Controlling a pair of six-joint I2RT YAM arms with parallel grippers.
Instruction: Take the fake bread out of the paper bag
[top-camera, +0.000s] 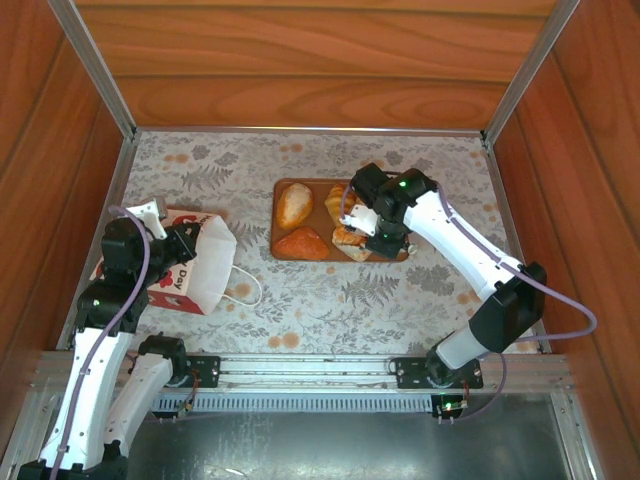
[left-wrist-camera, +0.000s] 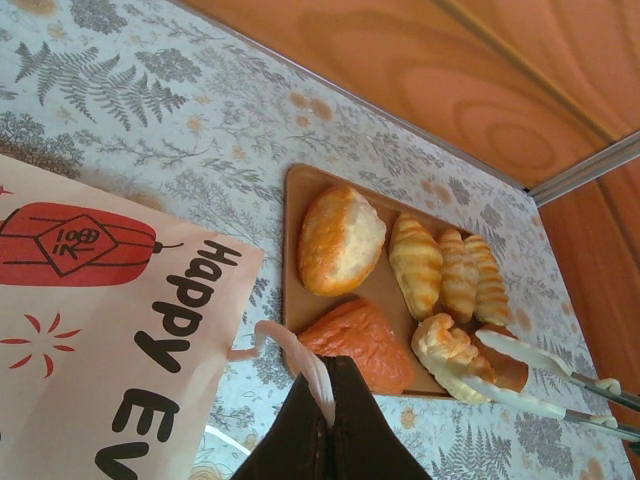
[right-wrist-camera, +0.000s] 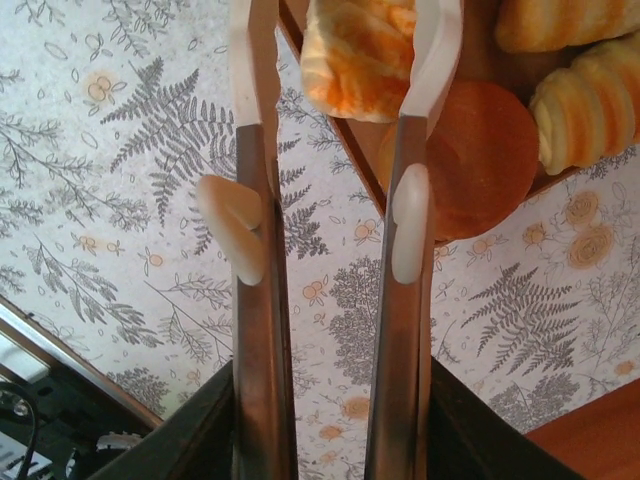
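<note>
The white paper bag (top-camera: 195, 268) with red print lies on its side at the left of the table, mouth toward the middle. My left gripper (top-camera: 185, 243) is shut on its white cord handle (left-wrist-camera: 300, 355). Fake bread lies on the brown tray (top-camera: 318, 218): an oval loaf (left-wrist-camera: 340, 240), a reddish wedge (left-wrist-camera: 365, 345), ridged croissants (left-wrist-camera: 445, 270) and a round bun (right-wrist-camera: 470, 150). My right gripper (right-wrist-camera: 345, 30) hangs over the tray's near right corner. Its long white-tipped fingers (left-wrist-camera: 520, 350) straddle a pale flaky pastry (right-wrist-camera: 355, 55) resting there, with a gap on one side. The bag's inside is hidden.
Wooden walls with metal corner posts (top-camera: 100, 70) close in the table at the back and on both sides. A metal rail (top-camera: 310, 370) carries the arm bases along the near edge. The patterned tablecloth (top-camera: 330, 295) lies bare between the bag and the tray.
</note>
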